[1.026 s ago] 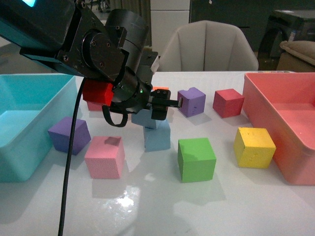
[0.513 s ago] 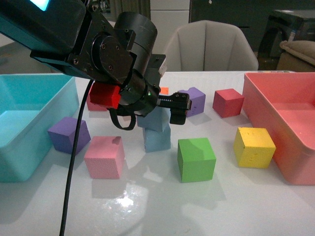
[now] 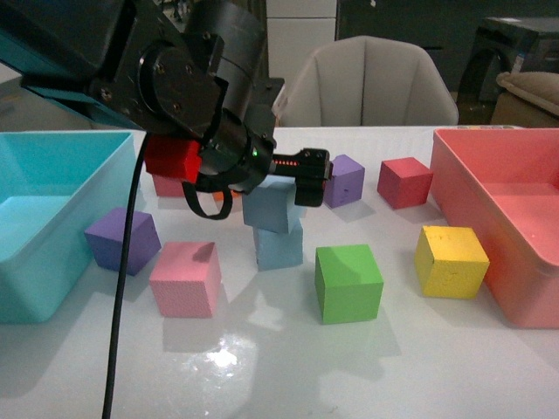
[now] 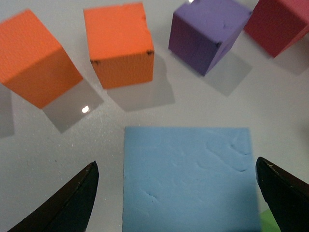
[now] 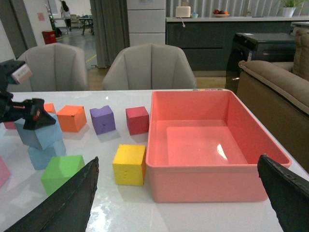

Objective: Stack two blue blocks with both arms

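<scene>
My left end effector (image 4: 176, 193) hangs open directly over the upper blue block (image 3: 270, 206), which sits skewed on the lower blue block (image 3: 280, 247).

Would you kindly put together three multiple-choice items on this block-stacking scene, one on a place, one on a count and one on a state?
1. Where is the upper blue block?
A. Inside the teal bin
B. On top of the lower blue block
C. Beside the yellow block

2. How many orange blocks show in the left wrist view?
A. Two
B. None
C. Four

3. How does the left gripper stand?
A. Shut on the upper blue block
B. Shut on the green block
C. Open, fingers clear of the block

Answers:
1. B, the front view shows it resting tilted on the lower blue block.
2. A, one orange block and another orange block lie beyond the blue one.
3. C, the left wrist view shows both fingers apart from the block's sides.
</scene>
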You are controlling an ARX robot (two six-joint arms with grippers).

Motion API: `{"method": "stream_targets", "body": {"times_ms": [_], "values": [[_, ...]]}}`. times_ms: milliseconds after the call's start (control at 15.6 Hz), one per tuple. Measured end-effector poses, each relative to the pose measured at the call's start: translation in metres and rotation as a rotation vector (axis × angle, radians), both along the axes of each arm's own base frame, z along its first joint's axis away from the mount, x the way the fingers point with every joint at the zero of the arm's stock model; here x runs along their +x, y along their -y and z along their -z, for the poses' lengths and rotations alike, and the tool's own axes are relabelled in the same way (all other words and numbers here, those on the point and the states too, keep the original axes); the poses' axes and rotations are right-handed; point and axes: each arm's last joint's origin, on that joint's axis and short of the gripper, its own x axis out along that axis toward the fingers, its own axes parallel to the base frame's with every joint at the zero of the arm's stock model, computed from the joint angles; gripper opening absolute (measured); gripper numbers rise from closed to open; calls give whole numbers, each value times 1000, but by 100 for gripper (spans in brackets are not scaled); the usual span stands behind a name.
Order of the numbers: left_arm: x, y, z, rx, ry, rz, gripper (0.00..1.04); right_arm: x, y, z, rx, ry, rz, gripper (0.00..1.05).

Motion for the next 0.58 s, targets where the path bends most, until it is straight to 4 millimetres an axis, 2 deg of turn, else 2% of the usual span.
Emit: {"method": "stream_targets", "body": {"times_ms": [128,256,385,577], "values": [[-10,-4,-31,-51,88,16,98,0,0,0,0,0,0,98],[-36,-10,-66,-96,203,39,98,0,0,0,0,0,0,98],[-75,-20,-91,-130,338,76,98,0,0,0,0,0,0,98],[-142,-45,-112,-176,519,90,98,0,0,0,0,0,0,98]]}}
